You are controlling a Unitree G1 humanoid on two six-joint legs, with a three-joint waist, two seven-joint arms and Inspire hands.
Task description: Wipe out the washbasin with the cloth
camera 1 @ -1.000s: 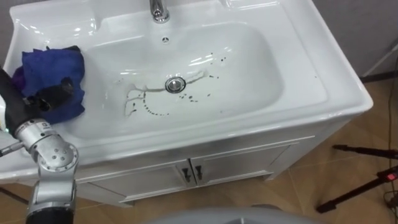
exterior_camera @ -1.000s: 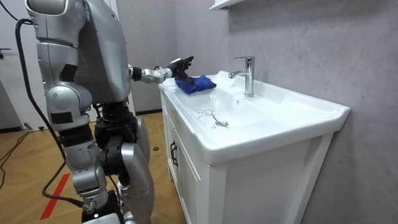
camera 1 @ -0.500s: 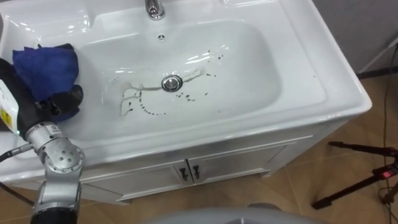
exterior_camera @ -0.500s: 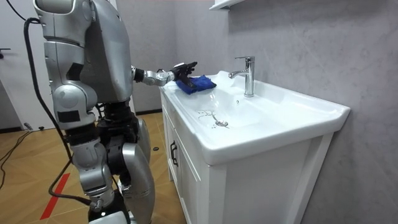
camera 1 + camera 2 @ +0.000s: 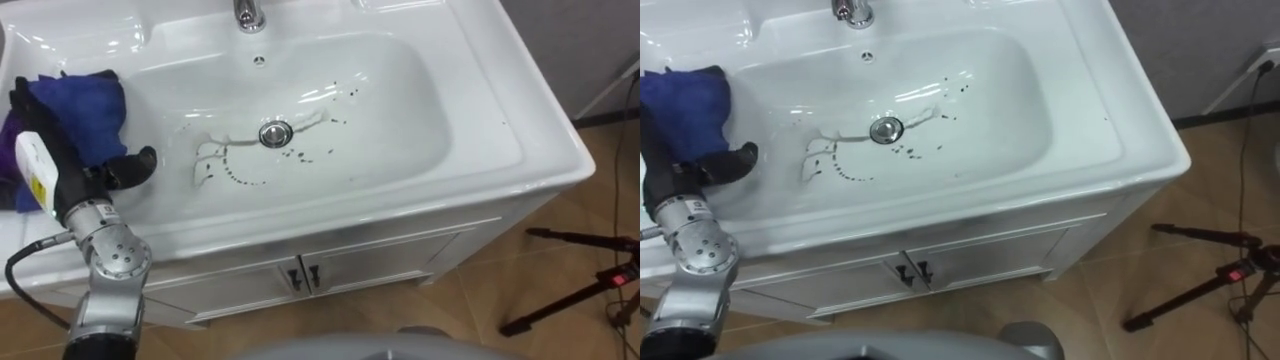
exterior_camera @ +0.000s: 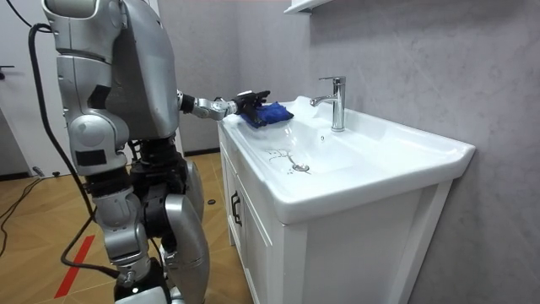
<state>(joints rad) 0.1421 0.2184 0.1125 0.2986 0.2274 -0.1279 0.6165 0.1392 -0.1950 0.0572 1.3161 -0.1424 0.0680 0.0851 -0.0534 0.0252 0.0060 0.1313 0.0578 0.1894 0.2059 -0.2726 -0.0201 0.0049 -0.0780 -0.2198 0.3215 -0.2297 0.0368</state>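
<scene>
Left arm is reached forward from the lower left, forearm raised over the front rim, left hand [image 5: 75,170] laid on top of the blue cloth [image 5: 90,105]. Fingers [image 5: 22,98] are seen stretched flat along the cloth's left part, pointing toward the back wall, not curled; the thumb is held apart, jutting right toward the bowl, touching nothing. The cloth is bunched on the flat left ledge of the basin [image 5: 480,95], just beside the bowl's left slope and outside the bowl. Dark specks and smears [image 5: 235,172] are spread on the bowl floor around the drain [image 5: 274,132], mostly left of and in front of it, well apart from the cloth. The tap [image 5: 246,14] is fixed at the back rim's middle, above the overflow hole. The bowl to the right of the hand is unobstructed; right ledge and front rim are bare. In the room view the robot is seen upright at the front of the vanity cabinet [image 6: 261,228], at the room view's left, arm held out level to the cloth at the worktop's far end. Tripod legs [image 5: 575,280] are seen on the wooden floor [image 5: 480,320] at the right.
</scene>
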